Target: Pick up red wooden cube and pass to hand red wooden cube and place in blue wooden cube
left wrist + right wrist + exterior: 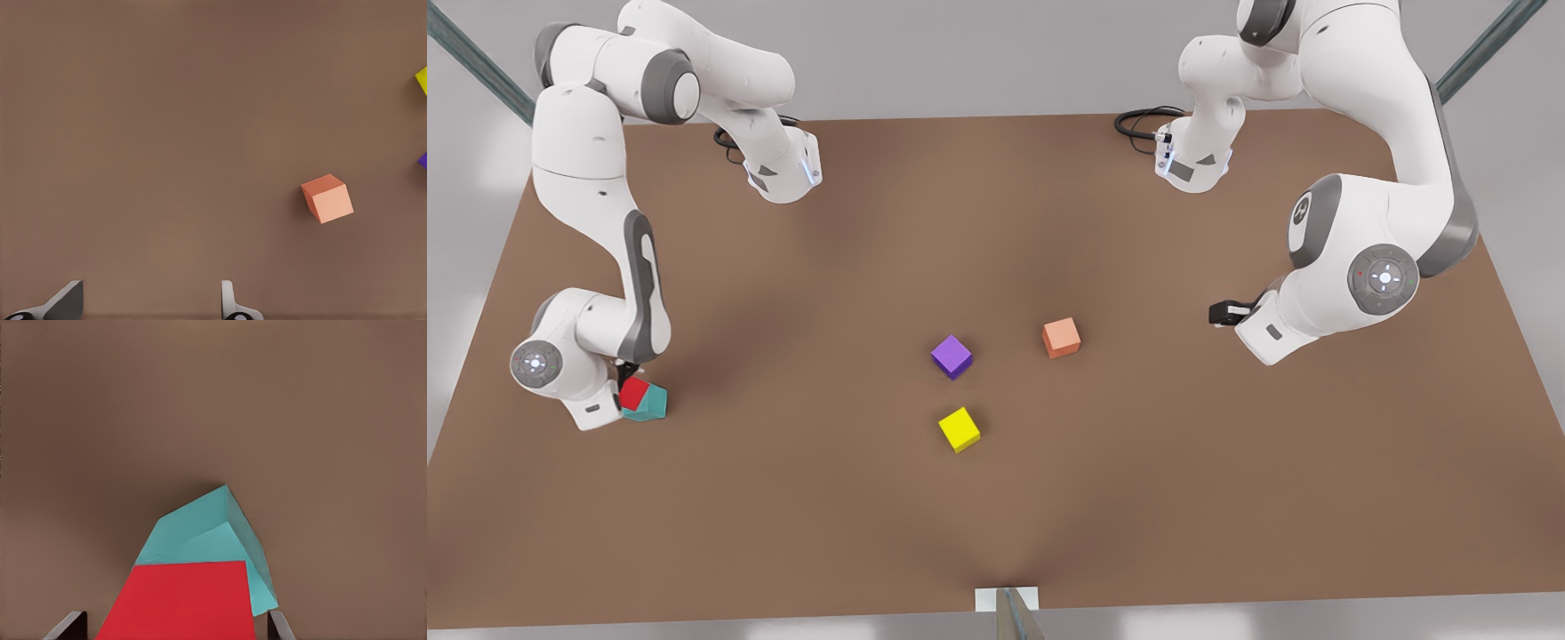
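Note:
The red wooden cube (634,392) rests on top of the blue wooden cube (651,404) at the front view's left; the blue one looks tilted. In the right wrist view the red wooden cube (183,600) overlaps the blue wooden cube (207,533). My right gripper (177,623) hangs straight above them (629,378), open, with a small gap between each finger and the red cube's sides. My left gripper (1224,313) hovers open and unloaded at the front view's right, its fingers (230,303) above bare table.
A salmon-orange cube (1061,338) (327,198), a purple cube (951,356) and a yellow cube (959,429) lie mid-table. The brown table (783,533) stretches wide around them. Both arm bases stand at the far edge.

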